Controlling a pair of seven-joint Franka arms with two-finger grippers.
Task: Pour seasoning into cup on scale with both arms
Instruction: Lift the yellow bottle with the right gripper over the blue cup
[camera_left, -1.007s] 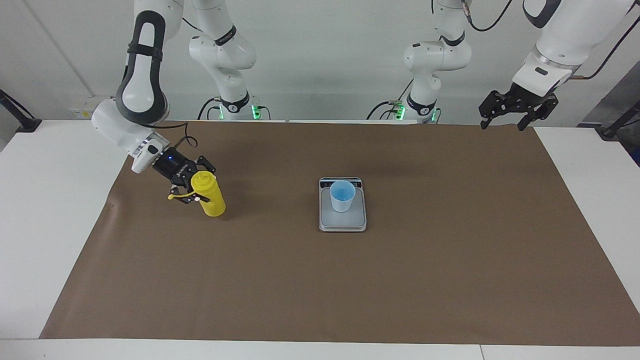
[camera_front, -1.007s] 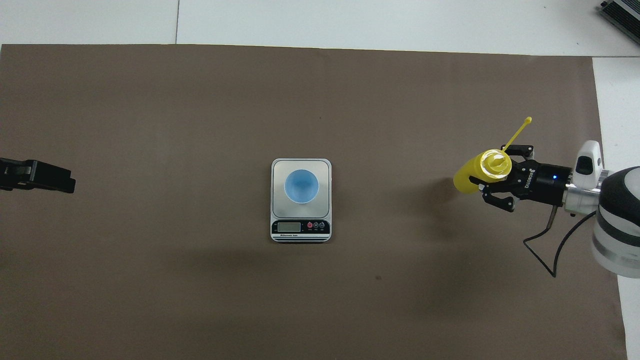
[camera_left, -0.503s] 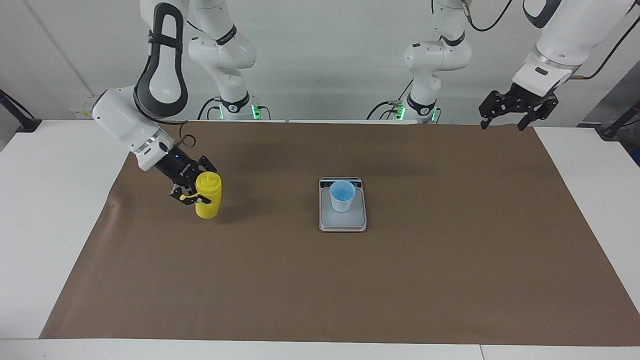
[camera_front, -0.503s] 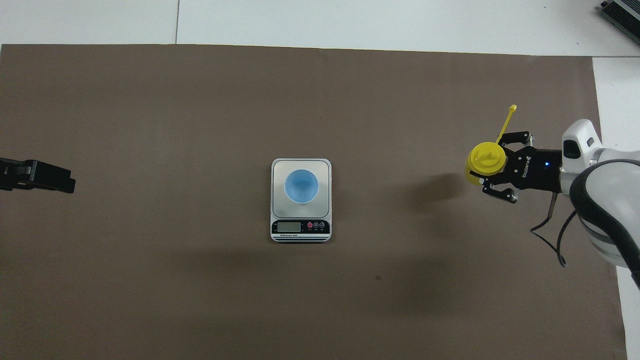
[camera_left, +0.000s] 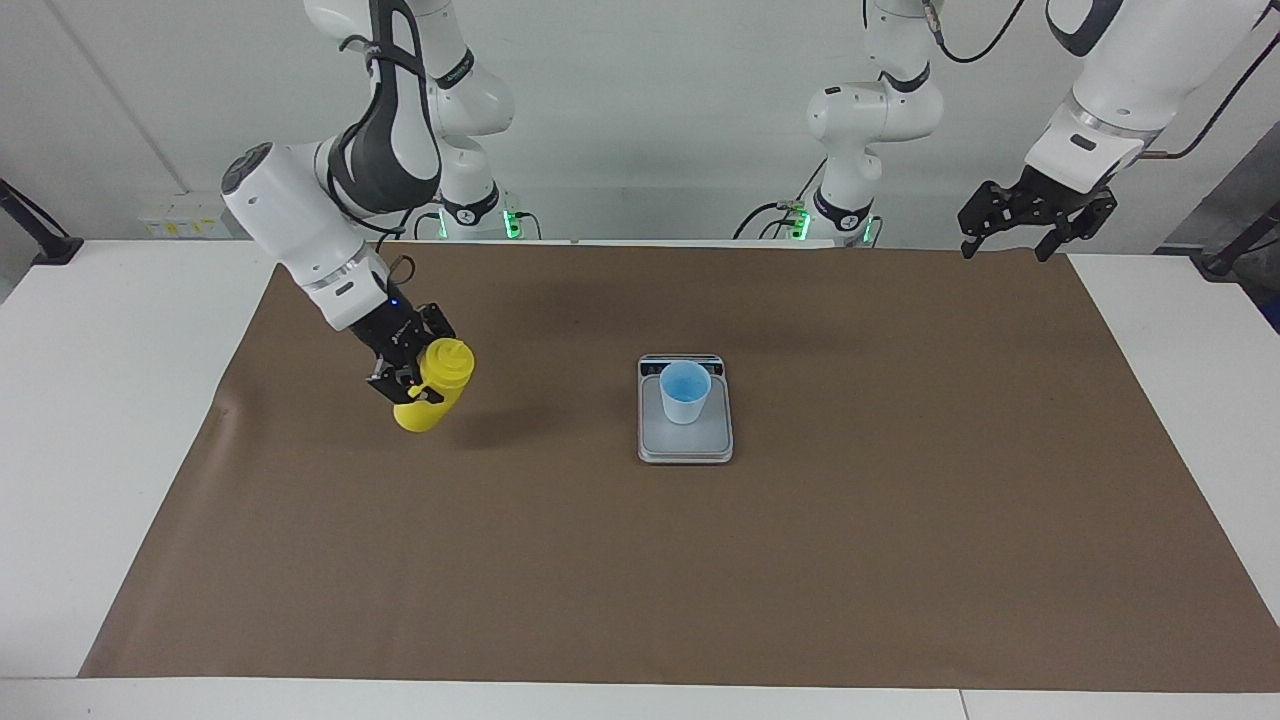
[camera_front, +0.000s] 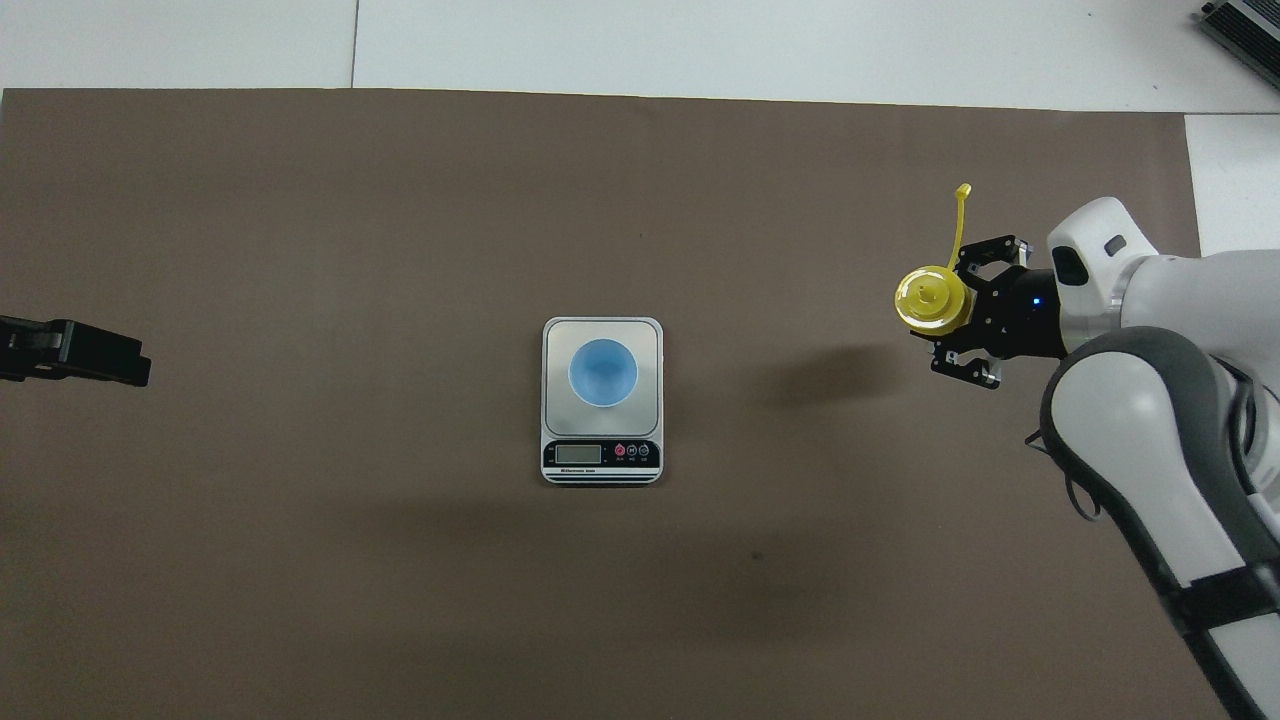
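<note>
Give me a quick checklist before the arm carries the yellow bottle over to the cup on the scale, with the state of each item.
1. Bottle held: right gripper is shut on the yellow bottle, grasping it near the top. Ok.
2. Bottle off the mat: it hangs tilted with a shadow beside it, apparently lifted. Ok.
3. Cap off the nozzle: the cap sticks out on its tether, away from the bottle's top. Ok.
4. Cup upright on the scale. Ok.
5. Path from bottle to cup: only bare brown mat between them. Ok.
6. Left gripper open, waiting over the mat's edge at its own end, away from the scale. Ok.
</note>
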